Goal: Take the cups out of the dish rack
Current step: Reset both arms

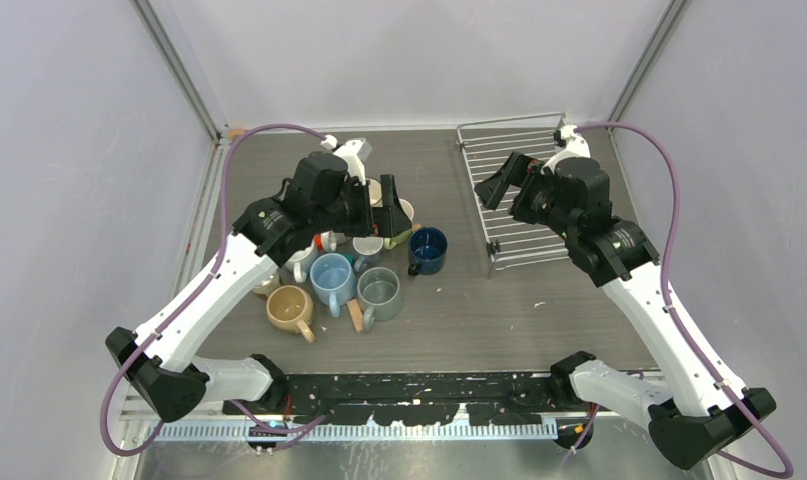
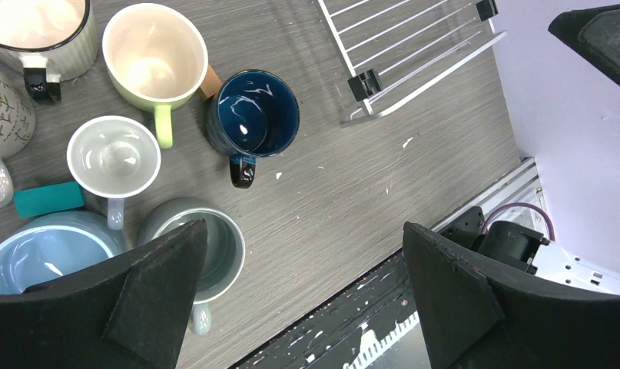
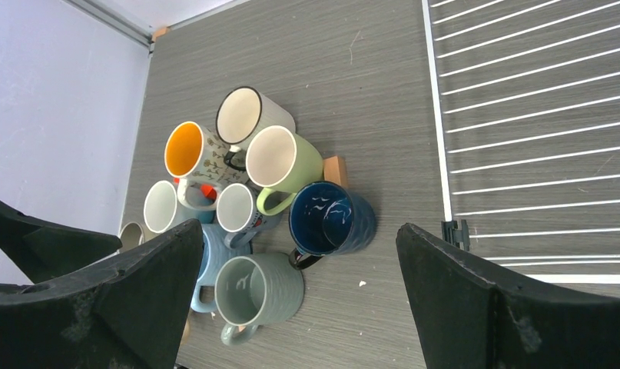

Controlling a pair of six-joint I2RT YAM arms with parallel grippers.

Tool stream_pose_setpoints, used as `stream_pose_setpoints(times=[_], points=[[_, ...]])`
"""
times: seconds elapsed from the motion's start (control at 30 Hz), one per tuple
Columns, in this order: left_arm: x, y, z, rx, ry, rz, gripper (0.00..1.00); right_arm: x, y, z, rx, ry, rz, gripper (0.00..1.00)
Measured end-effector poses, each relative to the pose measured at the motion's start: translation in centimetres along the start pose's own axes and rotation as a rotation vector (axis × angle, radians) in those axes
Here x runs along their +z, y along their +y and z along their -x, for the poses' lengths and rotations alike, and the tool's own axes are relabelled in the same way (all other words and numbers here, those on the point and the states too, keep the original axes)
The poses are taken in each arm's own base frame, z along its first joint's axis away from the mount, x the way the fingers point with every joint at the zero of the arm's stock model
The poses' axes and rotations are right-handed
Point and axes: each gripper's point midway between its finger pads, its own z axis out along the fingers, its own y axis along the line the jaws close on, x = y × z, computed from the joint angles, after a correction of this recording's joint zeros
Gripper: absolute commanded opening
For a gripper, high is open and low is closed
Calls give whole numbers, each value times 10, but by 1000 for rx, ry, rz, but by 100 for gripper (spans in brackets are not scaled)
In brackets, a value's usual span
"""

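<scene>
Spread wide and holding nothing, left gripper (image 2: 304,231) hangs above the cups (image 1: 331,275), and right gripper (image 3: 299,231) above the rack's left edge. On the table (image 1: 459,320), the rack (image 1: 479,140) lies far right. Cups stand clustered on the table left of it, apart, navy cup (image 1: 428,248) nearest. A teal block (image 2: 49,198) lies among them.

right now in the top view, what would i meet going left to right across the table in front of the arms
tan mug → light blue mug → grey-green mug → navy mug → dish rack
</scene>
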Motion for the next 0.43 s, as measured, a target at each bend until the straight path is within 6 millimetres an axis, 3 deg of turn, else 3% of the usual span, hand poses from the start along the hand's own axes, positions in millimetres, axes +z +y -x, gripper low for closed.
stream_pose_setpoints(times=[0.43], points=[[0,0,0,2,0,-1,100,1,-1,-2,0,6,-3,100]])
